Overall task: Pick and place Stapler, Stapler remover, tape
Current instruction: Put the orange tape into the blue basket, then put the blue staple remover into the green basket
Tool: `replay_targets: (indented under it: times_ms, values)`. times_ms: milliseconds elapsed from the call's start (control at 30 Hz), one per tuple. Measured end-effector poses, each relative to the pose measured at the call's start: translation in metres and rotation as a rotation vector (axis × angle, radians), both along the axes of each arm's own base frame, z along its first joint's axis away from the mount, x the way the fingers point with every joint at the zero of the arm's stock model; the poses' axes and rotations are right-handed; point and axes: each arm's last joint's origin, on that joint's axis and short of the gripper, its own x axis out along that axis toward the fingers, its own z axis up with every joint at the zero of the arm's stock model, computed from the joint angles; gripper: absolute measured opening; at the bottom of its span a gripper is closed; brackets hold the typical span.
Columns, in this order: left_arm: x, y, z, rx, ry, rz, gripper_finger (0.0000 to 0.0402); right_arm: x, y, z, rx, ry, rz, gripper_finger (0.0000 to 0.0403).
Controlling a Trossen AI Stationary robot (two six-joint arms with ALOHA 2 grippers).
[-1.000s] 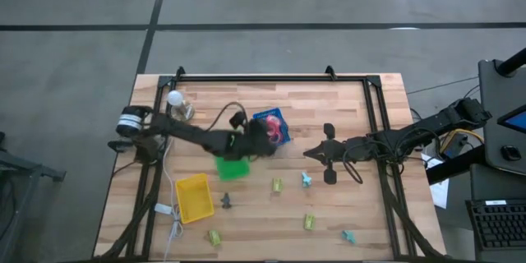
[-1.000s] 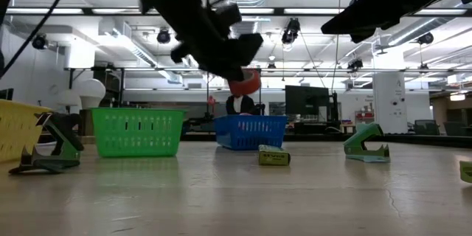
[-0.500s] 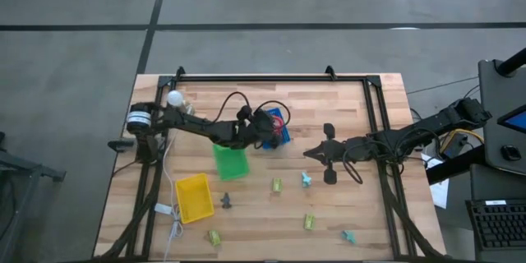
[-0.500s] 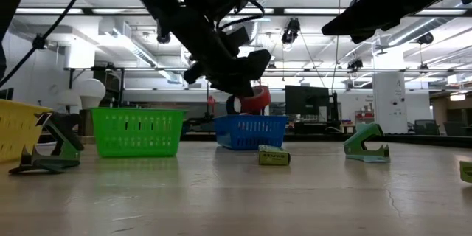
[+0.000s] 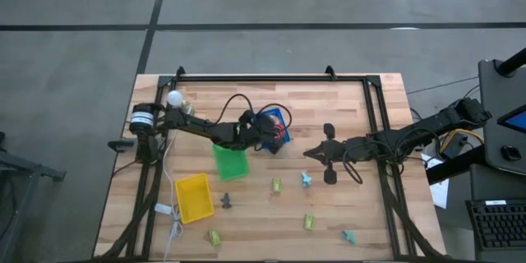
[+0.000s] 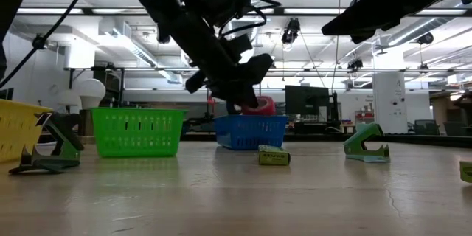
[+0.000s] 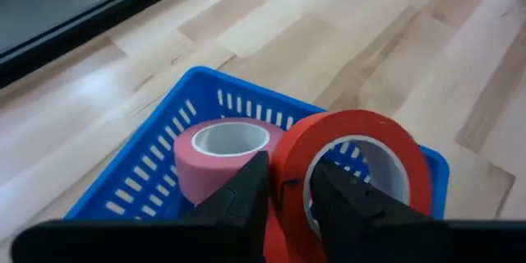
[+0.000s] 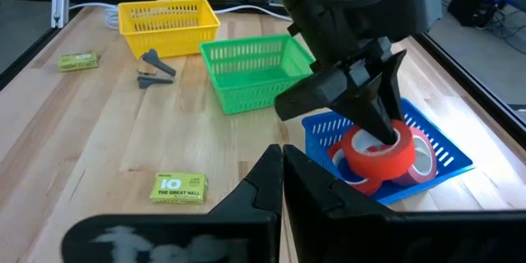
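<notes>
Desk: pale wooden planks (image 5: 345, 214) inside a dark frame; grey floor around it.
Room: open workshop behind, with ceiling lights, pipes and monitors in the low view.
Bins: blue bin (image 5: 276, 118) mid-desk; green bin (image 5: 232, 163) just beside it, nearer my left arm's side; yellow bin (image 5: 194, 196) farther toward the front edge.
Left end effector (image 7: 286, 201): mine, over the blue bin, fingers narrowly pinching one wall of the red tape roll (image 7: 353, 160).
Red tape roll: at the blue bin's rim level, above the rolls inside; ring tilted, its hole facing partly sideways and partly up.
Pink tape roll (image 7: 220, 152): lies flat in the blue bin, hole upward.
Right end effector (image 5: 310, 154): mine, fingers closed together, empty, waiting above the desk beside the blue bin.
Other items: small green and teal pieces (image 5: 305, 179) scattered toward the front edge; dark remover (image 5: 225, 202) near the yellow bin.
</notes>
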Motion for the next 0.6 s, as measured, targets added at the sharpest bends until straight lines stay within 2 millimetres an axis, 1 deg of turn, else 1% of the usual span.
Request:
replay_targets:
  times_ms: [267, 333, 400, 500, 600]
  values:
    - [-0.001, 0.001, 0.001, -0.006, -0.003, 0.029, 0.0153, 0.000, 0.000, 0.000, 0.002, 0.002, -0.001, 0.0009]
    - [-0.001, -0.001, 0.007, -0.008, -0.019, 0.026, 0.0163, 0.000, 0.000, 0.000, 0.000, 0.003, 0.000, 0.0009]
    - [0.001, -0.004, 0.017, -0.009, -0.057, 0.021, 0.0170, 0.000, 0.000, -0.001, -0.001, 0.004, 0.000, 0.0009]
    - [0.004, -0.008, 0.029, 0.009, -0.078, -0.002, 0.0171, 0.000, 0.000, -0.001, -0.002, 0.006, 0.000, 0.0009]
    - [0.006, -0.015, 0.037, -0.002, -0.096, -0.038, 0.0170, 0.000, 0.000, -0.001, -0.001, 0.006, 0.000, 0.0009]
